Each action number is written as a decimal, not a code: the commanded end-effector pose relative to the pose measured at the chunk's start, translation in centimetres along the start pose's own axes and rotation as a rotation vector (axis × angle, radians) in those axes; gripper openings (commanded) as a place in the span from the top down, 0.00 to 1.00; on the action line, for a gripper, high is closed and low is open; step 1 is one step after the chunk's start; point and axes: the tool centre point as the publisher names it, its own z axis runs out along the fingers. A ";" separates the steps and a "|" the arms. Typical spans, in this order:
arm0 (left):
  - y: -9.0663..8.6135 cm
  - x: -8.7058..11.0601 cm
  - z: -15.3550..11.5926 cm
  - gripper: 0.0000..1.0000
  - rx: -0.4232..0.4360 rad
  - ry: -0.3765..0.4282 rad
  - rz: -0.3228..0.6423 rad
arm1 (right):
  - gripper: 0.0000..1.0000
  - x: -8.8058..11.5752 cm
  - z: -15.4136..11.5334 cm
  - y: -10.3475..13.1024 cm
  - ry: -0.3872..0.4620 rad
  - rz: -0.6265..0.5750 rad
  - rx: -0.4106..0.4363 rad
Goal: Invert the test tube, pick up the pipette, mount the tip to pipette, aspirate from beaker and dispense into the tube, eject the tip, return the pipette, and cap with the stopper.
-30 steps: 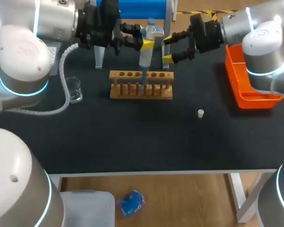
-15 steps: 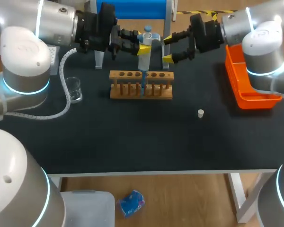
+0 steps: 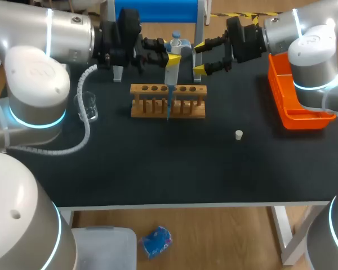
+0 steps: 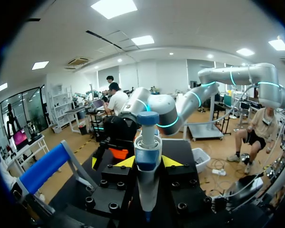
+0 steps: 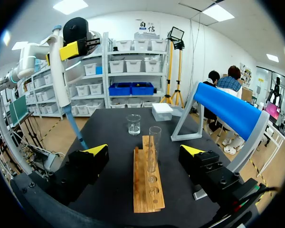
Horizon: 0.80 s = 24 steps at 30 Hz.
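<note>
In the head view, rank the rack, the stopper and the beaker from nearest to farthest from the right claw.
1. Rack, mid-table, right by the right claw.
2. Stopper, alone toward the table's front, right of the middle.
3. Beaker, far over on the left side.

No lettering, number, label or sign can be read on the pipette (image 3: 170,76), the wooden rack (image 3: 152,89), the beaker (image 3: 88,107), the orange bin (image 3: 279,93) or the table (image 3: 158,163).
</note>
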 end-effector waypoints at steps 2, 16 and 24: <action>0.2 0.7 -0.3 1.00 0.007 -0.039 -0.003 | 0.00 0.0 0.0 -0.1 0.001 -0.001 -0.001; 0.0 0.4 -0.1 1.00 0.001 -0.036 -0.003 | 0.00 0.0 0.0 -0.1 0.001 -0.001 -0.001; 0.0 0.4 -0.1 1.00 0.001 -0.036 -0.003 | 0.00 5.2 -7.2 2.0 0.069 -0.108 0.000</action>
